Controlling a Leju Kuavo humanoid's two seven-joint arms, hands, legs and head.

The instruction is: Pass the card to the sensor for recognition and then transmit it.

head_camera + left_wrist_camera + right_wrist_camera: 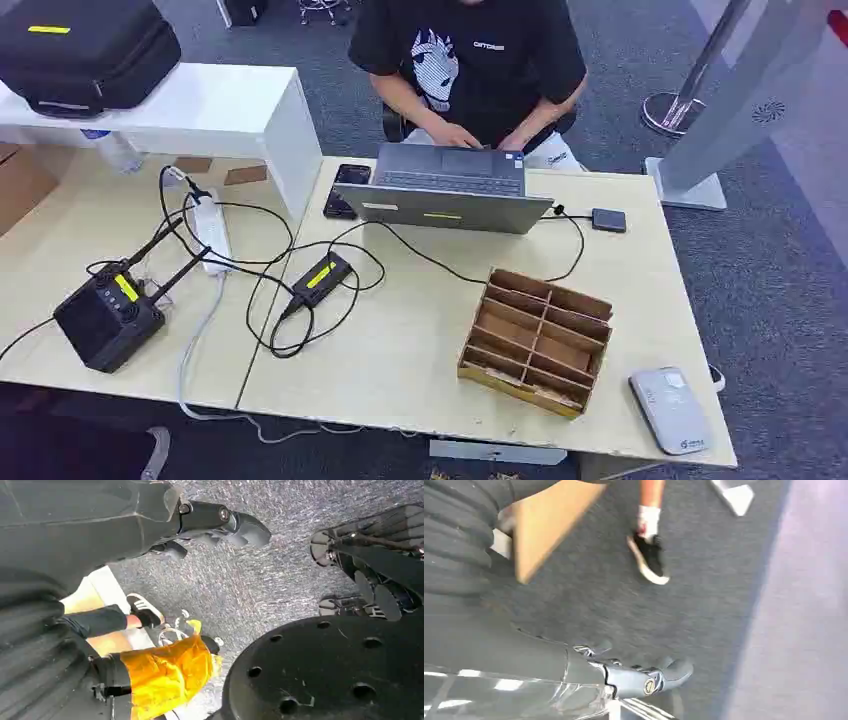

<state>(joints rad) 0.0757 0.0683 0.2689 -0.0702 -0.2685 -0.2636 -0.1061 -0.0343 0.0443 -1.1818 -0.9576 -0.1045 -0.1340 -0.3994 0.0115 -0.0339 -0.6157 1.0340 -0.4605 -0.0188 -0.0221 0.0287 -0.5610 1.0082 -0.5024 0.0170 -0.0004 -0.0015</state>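
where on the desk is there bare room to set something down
Bare desktop lies between the black adapter and the wooden divider box. Also between the box and laptop. Left side is crowded with cables and the black box.

A wooden divided box (537, 340) sits between an open laptop (446, 187) and a grey sensor (668, 410) on the table (400, 350)

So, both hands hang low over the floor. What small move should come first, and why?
Probably raise the right hand to the table, toward the wooden box. That hand hangs over the carpet and holds nothing, while the box and the grey device both lie on the table's right side. Whether any slot holds a card I cannot tell.
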